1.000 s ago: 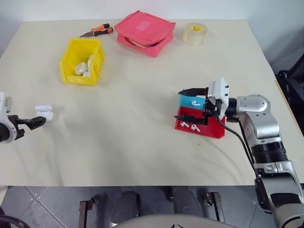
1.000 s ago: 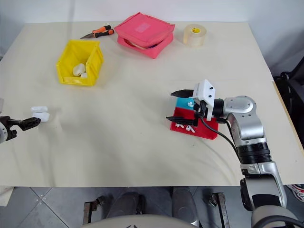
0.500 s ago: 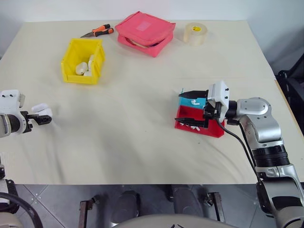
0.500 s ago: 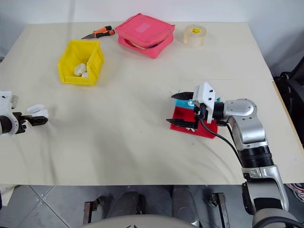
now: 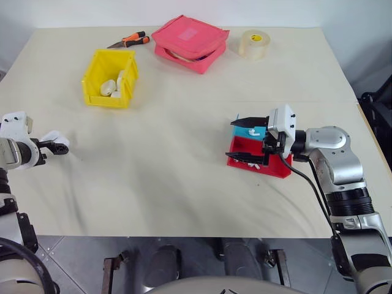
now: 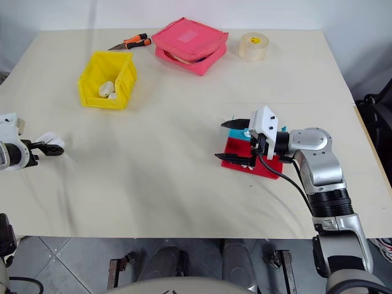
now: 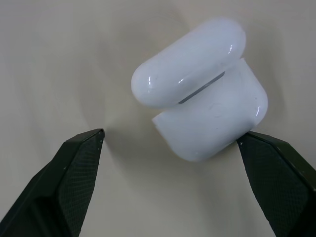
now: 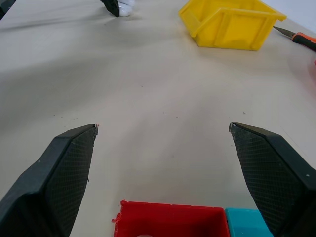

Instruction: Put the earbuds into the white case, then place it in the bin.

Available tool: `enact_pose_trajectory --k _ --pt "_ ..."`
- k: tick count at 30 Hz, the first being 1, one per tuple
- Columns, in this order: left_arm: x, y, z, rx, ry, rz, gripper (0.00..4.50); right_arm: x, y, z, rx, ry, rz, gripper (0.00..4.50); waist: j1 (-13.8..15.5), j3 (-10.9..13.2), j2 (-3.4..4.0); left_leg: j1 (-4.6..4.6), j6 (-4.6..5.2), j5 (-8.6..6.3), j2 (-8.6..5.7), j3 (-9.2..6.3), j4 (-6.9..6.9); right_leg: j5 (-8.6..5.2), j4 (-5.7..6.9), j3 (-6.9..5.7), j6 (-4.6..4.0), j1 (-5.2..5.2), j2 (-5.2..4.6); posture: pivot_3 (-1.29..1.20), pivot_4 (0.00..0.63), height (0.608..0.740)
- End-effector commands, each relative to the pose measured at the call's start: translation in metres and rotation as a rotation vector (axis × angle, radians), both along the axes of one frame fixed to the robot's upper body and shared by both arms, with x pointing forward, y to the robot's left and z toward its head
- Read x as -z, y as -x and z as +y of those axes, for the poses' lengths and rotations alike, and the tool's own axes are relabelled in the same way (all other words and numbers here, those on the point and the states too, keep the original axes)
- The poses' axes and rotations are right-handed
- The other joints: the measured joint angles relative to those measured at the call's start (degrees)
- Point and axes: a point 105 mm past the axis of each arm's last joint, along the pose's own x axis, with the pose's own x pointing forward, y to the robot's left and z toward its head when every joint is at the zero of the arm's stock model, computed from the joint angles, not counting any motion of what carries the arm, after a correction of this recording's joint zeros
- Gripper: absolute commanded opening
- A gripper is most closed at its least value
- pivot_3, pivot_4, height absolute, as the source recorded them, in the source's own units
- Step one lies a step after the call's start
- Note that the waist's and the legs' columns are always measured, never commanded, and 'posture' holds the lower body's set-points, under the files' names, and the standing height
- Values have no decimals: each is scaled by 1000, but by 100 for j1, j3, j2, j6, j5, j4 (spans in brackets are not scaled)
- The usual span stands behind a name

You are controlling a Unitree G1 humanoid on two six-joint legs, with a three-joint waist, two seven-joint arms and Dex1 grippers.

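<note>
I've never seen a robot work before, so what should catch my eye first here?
Probably the bright yellow bin at the table's far left, with white items inside, and the pink zip pouch behind it. Then the right claw, open over small red and blue trays, and the left claw, open around a white case with its lid ajar.

Cream desk (image 5: 184, 159) under everything. At the far edge, orange-handled pliers (image 5: 127, 41), just beside a pink zip pouch (image 5: 190, 43), lid slightly raised, something pale inside, perhaps a cable. Further right, apart from the pouch, a roll of clear tape (image 5: 254, 44) lying flat. Nearer, on the right, a red tray (image 5: 260, 163) touching a blue tray (image 5: 250, 131) behind it.
</note>
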Motion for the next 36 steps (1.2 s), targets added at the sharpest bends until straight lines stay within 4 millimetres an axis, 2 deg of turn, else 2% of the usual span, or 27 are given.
enact_pose_trajectory --k 1,14,22,28,32,36 --pt "1 -1 -4 -46 -14 -15 4500 -10 1 1 -7 -8 -36 4476 9 0 0 0 0 0 -2 -1 2 0 2 0 0 0 -3 0 150 740" --pt "3 -12 -27 -201 6 -133 4500 -10 0 2 -16 -2 -29 4476 137 -1 -1 -1 8 6 -33 -5 11 3 14 -33 6 2 -51 0 150 740" --pt "0 -15 -16 -213 -71 -183 4500 -9 1 3 -17 -1 -25 4476 124 -1 -1 1 5 7 -32 -7 11 3 14 -50 6 3 -56 0 150 740" --pt "-8 -25 -9 -193 -72 -210 4500 -9 2 3 -22 1 -25 4476 116 -1 -1 -1 5 7 -31 -9 10 3 11 -57 6 3 -56 0 150 740" --pt "-3 -22 -20 -209 -21 -190 4500 -10 2 3 -19 0 -29 4476 116 -1 -2 -2 6 7 -32 -8 10 3 9 -67 6 3 -60 0 150 740" --pt "5 -9 -20 -270 -3 -138 4500 -9 3 2 -17 3 -29 4476 120 -1 -2 -3 6 7 -35 -7 10 3 9 -78 6 3 -68 0 150 740"
